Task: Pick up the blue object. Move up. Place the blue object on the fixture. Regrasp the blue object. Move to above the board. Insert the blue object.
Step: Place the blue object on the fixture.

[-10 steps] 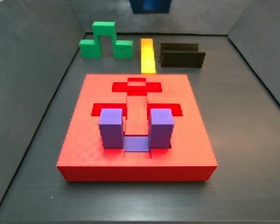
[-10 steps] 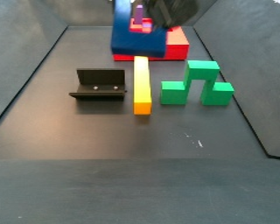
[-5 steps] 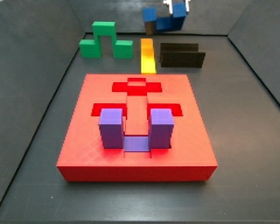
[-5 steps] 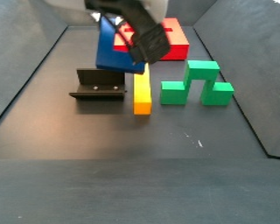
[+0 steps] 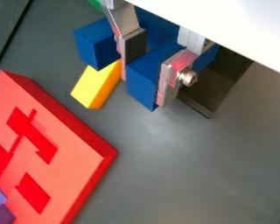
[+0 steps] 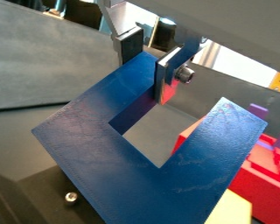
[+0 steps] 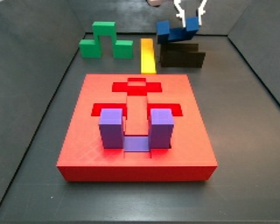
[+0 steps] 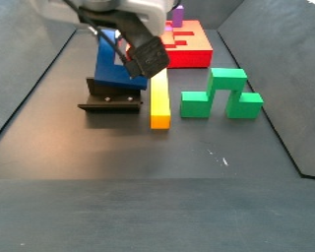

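1. the claw (image 5: 150, 59) is gripping the blue object (image 5: 140, 66), its silver fingers (image 5: 174, 79) pressed against opposite faces of one prong, as both wrist views are showing.
2. in a wrist view the blue object (image 6: 143, 149) is hanging below the claw (image 6: 154, 59) with its u-shaped notch showing between the two prongs.
3. in a side view the claw (image 7: 189, 17) is sitting directly above the fixture (image 7: 184, 57), with the blue object (image 7: 174, 32) tilted and hanging from it, right at the fixture's top; whether the two are touching i cannot tell.
4. in a side view the blue object (image 8: 111, 61) is hanging right at the fixture's top, under the claw (image 8: 122, 39).
5. the yellow bar (image 8: 159, 101) is lying on the counter (image 8: 147, 187) just beside the fixture and claw; the green stepped block (image 8: 220, 94) is lying further out on the bar's other side.
6. the board (image 7: 136, 131) is lying well apart from the claw, with the purple u-shaped block (image 7: 136, 129) seated in its top.
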You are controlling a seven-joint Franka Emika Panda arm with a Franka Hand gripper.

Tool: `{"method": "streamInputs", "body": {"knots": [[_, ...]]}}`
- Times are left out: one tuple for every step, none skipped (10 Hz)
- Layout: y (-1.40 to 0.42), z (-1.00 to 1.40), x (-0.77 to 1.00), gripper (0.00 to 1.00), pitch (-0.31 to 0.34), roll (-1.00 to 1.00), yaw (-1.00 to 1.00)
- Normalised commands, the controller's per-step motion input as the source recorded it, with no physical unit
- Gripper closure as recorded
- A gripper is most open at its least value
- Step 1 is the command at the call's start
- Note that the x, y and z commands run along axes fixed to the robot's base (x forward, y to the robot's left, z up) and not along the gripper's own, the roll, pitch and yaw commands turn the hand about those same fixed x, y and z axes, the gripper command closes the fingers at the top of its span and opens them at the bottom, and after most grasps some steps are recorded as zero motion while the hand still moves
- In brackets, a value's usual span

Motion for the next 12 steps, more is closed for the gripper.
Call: {"method": "streamInputs", "body": {"knots": [[0.0, -0.28, 0.96, 1.0, 0.349, 0.0, 0.24], [0.0, -0.26, 0.97, 1.0, 0.354, 0.0, 0.22], [0.0, -0.25, 0.99, 1.0, 0.343, 0.0, 0.17], [-0.02, -0.21, 0.98, 1.0, 0.346, 0.04, 0.05], [0.0, -0.18, 0.85, 1.0, 0.297, 0.0, 0.0], [0.1, -0.11, 0.56, 1.0, 0.174, -0.13, -0.21], [0.14, -0.08, 0.44, 1.0, 0.091, -0.27, -0.22], [0.13, -0.04, 0.37, 1.0, 0.037, -0.29, -0.28], [0.08, 0.0, 0.4, 1.0, 0.0, -0.29, -0.36], [0.03, 0.0, 0.38, 1.0, 0.0, -0.33, -0.34], [0.0, 0.0, 0.33, 1.0, 0.0, -0.17, -0.31], [0.0, -0.05, 0.33, 1.0, 0.0, 0.0, -0.31]]}}
